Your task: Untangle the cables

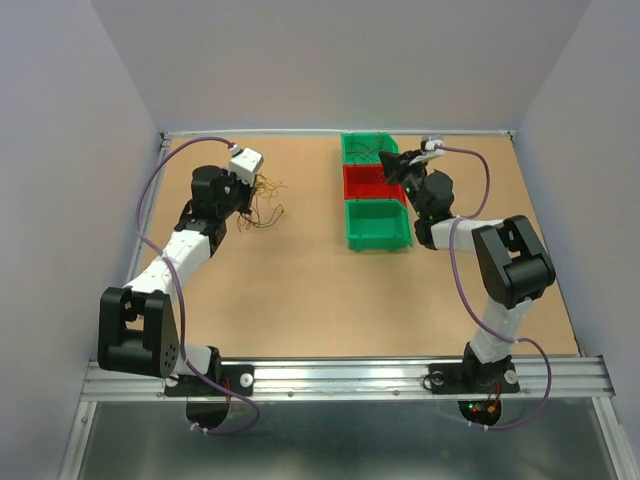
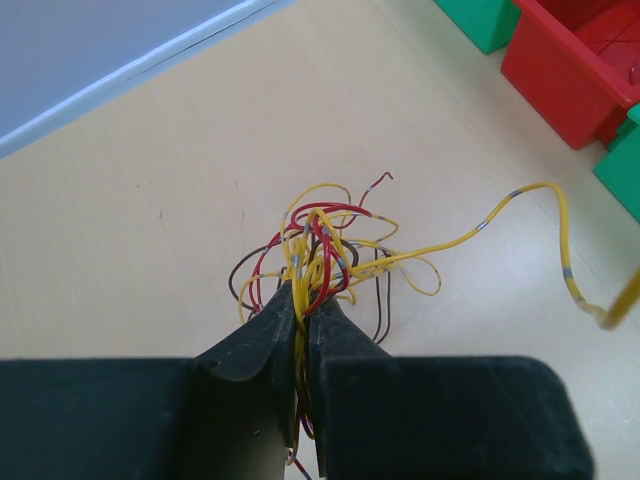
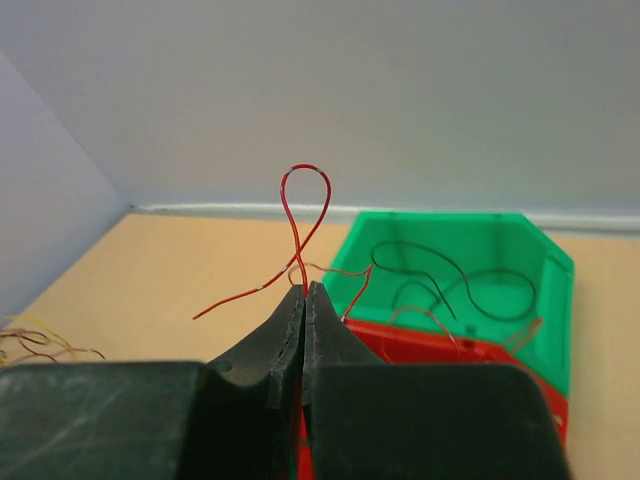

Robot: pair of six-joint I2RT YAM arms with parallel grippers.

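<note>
A grooved aluminium rail (image 1: 340,375) is running along the near edge of the tan fibreboard table (image 1: 300,300), carrying both arm bases. From its left end the black-and-white left arm (image 1: 180,250) is reaching toward the far left part of the board. The left gripper (image 2: 303,300) is pressing its black fingers together on a tangle of thin curly yellow, red and dark brown cables (image 2: 320,245), with several strands running down between the pads. In the overhead view the tangle (image 1: 265,205) is spilling onto the table just to the right of that gripper (image 1: 255,190). One long yellow strand (image 2: 520,200) is arcing out of the bunch to the right, toward the bins.

Right of centre, three plastic bins are sitting in a row, touching one another: a far green bin (image 1: 368,148), a red bin (image 1: 372,183) in the middle and a near green bin (image 1: 377,225). A few loose dark wires (image 3: 450,285) are lying inside the far green bin.

The right gripper (image 3: 303,295) is hanging over the red bin near the far green one, its fingers squeezed onto a single thin red wire (image 3: 305,195) that is looping upward above the tips. The black-and-white right arm (image 1: 500,270) is bending back from there to the rail's right end.
</note>
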